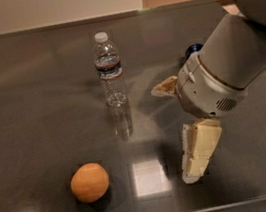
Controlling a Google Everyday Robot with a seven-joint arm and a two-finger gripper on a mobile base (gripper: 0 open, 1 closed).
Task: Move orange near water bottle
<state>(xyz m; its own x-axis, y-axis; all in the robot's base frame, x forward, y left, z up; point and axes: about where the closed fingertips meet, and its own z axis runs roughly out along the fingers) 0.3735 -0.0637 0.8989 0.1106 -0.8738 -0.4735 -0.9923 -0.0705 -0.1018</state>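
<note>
The orange (89, 182) lies on the dark table (32, 109) at the front left. The water bottle (110, 70), clear with a white cap and dark label, stands upright near the table's middle, well behind the orange. My gripper (172, 134) hangs over the table to the right of both, roughly level between them. It is open and empty, with one cream finger (165, 87) pointing left and the other finger (198, 150) pointing down toward the front. It touches neither object.
A blue soda can (193, 47) is mostly hidden behind my grey arm (232, 61) at the right. The table's front edge runs close below the orange. A bright light reflection (147, 177) lies between orange and gripper.
</note>
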